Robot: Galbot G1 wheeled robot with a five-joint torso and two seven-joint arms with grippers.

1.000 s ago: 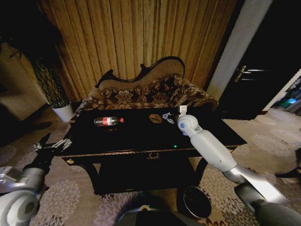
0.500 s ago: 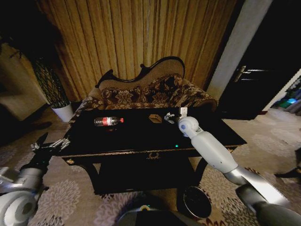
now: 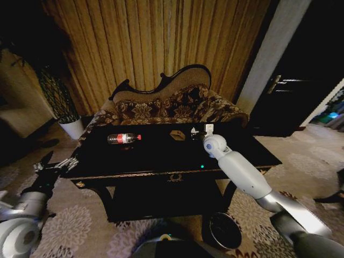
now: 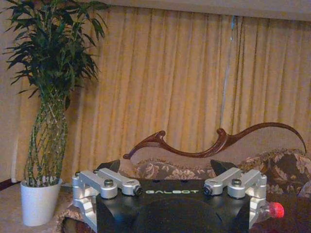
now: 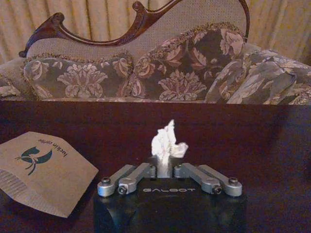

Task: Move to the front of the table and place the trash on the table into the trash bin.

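While the glossy black console surface (image 3: pixel 161 156) with gold trim carries the litter, the right claw (image 5: pixel 165 171) is pressed together on a white crumpled tissue scrap (image 5: pixel 166 141) at its far side, so pick-up looks under way. Next comes a lift toward the round dark trash bin (image 3: pixel 224 230) on the carpet below. Beside the scrap lie a brown paper coffee sleeve (image 5: pixel 41 172) and, farther left, a clear plastic bottle (image 3: pixel 123 138); the left claw (image 3: pixel 52 165) hangs spread by the surface's left end.

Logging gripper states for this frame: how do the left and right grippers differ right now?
The right gripper is over the table, jaws shut on a white crumpled scrap; the left gripper hangs off the table's left end, jaws open and empty. The right arm is stretched far forward; the left is held low and near the body. Both point toward the sofa.
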